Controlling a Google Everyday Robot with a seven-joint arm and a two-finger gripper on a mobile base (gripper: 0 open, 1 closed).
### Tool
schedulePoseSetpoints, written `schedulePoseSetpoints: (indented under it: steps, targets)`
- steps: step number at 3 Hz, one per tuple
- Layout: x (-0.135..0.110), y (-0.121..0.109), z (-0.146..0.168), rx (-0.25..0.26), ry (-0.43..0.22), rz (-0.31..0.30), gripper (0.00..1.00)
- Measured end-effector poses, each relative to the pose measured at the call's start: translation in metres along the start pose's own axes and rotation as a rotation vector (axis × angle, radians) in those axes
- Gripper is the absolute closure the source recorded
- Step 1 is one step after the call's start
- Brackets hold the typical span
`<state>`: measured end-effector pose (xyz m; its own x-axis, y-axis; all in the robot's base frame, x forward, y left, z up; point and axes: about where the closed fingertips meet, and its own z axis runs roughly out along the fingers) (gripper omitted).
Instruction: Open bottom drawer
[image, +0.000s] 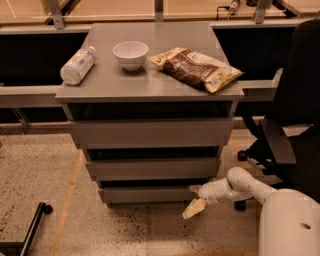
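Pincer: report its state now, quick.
Pincer: open, holding nothing, low at the right end of the bottom drawer.

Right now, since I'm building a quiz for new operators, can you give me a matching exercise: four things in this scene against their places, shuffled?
Things:
1. bottle
2. bowl
3. snack bag
4. gripper

Places:
A. low, jaws apart, at the right end of the bottom drawer
B. lying flat on the right side of the cabinet top
C. on its side at the left of the top
D. upright, middle of the top, toward the back

Pairs: 1-C, 2-D, 3-B, 4-A.
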<state>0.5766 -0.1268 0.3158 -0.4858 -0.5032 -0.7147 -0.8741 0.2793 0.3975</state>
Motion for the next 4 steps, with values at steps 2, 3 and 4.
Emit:
schedulePoseSetpoints:
  steps: [2,3,4]
  targets:
    - [0.052,-0.002,0.029,-0.001,0.059,0.100,0.00]
    - [0.046,-0.024,0.030,0.066,0.063,0.038,0.00]
    - [0.036,-0.044,0.022,0.126,0.065,-0.020,0.00]
